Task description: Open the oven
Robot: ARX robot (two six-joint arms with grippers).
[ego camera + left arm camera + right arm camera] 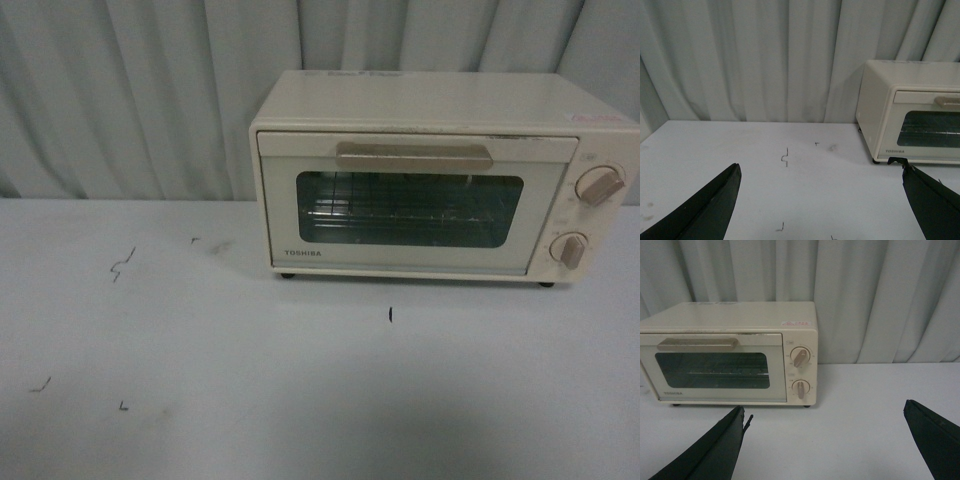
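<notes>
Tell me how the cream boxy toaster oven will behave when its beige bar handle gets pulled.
The cream boxy toaster oven may slide rather than tip: it sits low and wide on small dark feet on a smooth white table. Its beige bar handle looks rigid. The glass window is likely fragile.

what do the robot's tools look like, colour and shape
Left tool and right tool each show two matte black fingers, flat and tapering to blunt tips. No cables or markings visible; the arms themselves are out of view.
</notes>
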